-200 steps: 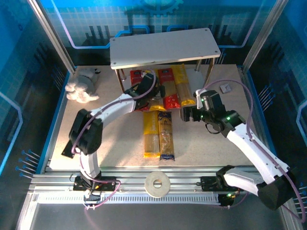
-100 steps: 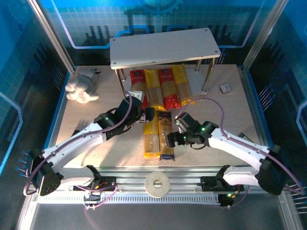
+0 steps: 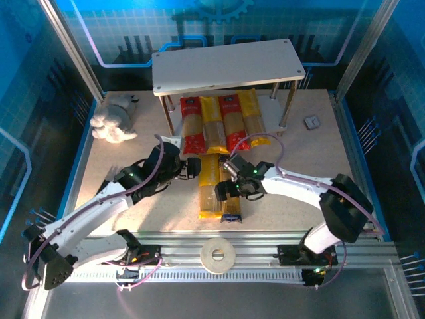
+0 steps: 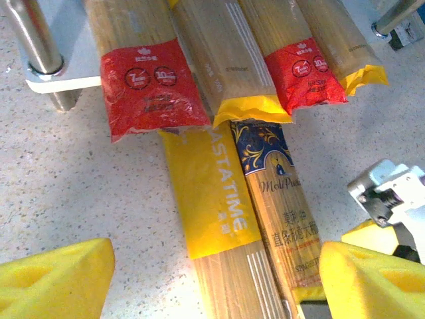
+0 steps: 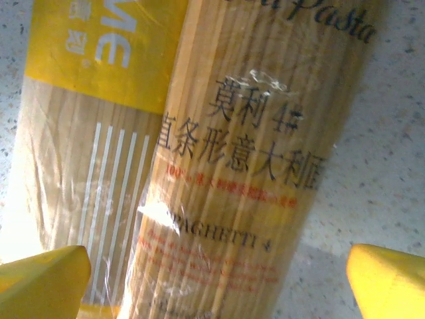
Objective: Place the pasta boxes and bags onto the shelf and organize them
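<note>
Count check, 6 spaghetti packs total: 2 red, 3 yellow, 1 dark blue. Shelf [image 3: 229, 65] stands at the far side of the desk [image 3: 312, 153], and 4 packs lie side by side on its lower board, near ends poking out past the front edge: left red pack [image 4: 149, 86], yellow pack [image 4: 212, 60], right red pack [image 4: 299, 73], far-right yellow pack [image 4: 335, 40]. Both reds carry round badges w/ 7 and 10. The other 2 lie flat on the desk, touching, just in front of the shelf: PASTATIME pack [image 4: 206, 193], yellow w/ white lettering, and dark blue pack [image 4: 272, 193], "Moli Pasta" up top, "SPAGHETTI 4" in black and "100%" in red lower down, plus Chinese text. Left end effector [image 3: 192, 167] hangs just left of the PASTATIME pack, fingers [image 4: 53, 279] spread wide, gripping nothing. Right end effector [image 3: 222, 191] sits low over the dark blue pack, fingers [image 5: 40, 279] apart on either side, not clamped. 1 tape roll [image 3: 218, 253] on the near rail.
</note>
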`<state>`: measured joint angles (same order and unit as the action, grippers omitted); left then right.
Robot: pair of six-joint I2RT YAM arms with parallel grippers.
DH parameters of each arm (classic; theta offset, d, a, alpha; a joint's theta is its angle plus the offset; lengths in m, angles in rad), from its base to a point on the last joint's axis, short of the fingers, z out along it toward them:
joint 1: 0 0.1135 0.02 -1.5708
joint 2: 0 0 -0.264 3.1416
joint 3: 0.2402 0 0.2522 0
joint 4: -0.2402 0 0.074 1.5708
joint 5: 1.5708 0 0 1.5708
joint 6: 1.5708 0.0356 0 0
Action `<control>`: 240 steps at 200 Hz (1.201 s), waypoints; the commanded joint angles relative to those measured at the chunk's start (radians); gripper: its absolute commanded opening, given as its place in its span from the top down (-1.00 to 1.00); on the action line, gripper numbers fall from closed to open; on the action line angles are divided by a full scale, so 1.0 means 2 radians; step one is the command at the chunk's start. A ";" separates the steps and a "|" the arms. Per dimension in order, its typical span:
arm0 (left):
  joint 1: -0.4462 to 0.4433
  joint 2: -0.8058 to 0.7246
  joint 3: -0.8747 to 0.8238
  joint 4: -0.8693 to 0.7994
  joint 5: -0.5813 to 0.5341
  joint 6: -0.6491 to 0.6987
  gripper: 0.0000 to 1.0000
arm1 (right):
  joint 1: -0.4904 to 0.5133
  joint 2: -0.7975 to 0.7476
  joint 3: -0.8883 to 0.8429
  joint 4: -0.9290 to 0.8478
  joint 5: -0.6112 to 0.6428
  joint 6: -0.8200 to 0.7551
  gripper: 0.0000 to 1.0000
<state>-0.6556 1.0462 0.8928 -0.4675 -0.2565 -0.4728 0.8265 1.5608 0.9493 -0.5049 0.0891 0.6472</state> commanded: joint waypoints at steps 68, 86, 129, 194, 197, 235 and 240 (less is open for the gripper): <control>0.017 -0.042 -0.023 -0.013 0.010 -0.011 -0.64 | -0.008 0.066 0.019 0.012 0.005 0.001 -1.00; 0.018 -0.043 -0.024 -0.012 0.009 -0.011 -0.63 | -0.015 0.070 0.013 0.017 0.003 -0.002 -0.94; 0.019 -0.044 -0.027 -0.010 0.009 -0.014 -0.63 | -0.039 0.077 -0.020 0.062 -0.048 0.005 -0.78; 0.020 -0.042 -0.028 -0.006 0.009 -0.015 -0.63 | -0.028 0.080 -0.032 0.041 -0.054 -0.002 -0.15; 0.020 -0.042 -0.028 -0.006 0.010 -0.015 -0.63 | -0.026 0.078 -0.032 0.040 -0.054 -0.002 -0.13; 0.021 -0.041 -0.028 -0.003 0.013 -0.016 -0.63 | -0.006 0.039 -0.054 -0.009 -0.037 -0.006 0.22; 0.021 -0.042 -0.028 -0.003 0.013 -0.016 -0.63 | -0.004 0.031 -0.056 -0.017 -0.036 -0.006 0.25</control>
<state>-0.6228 0.9730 0.8482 -0.4747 -0.2455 -0.4961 0.7700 1.6482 0.8944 -0.4244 0.0662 0.6395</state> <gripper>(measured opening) 0.816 0.414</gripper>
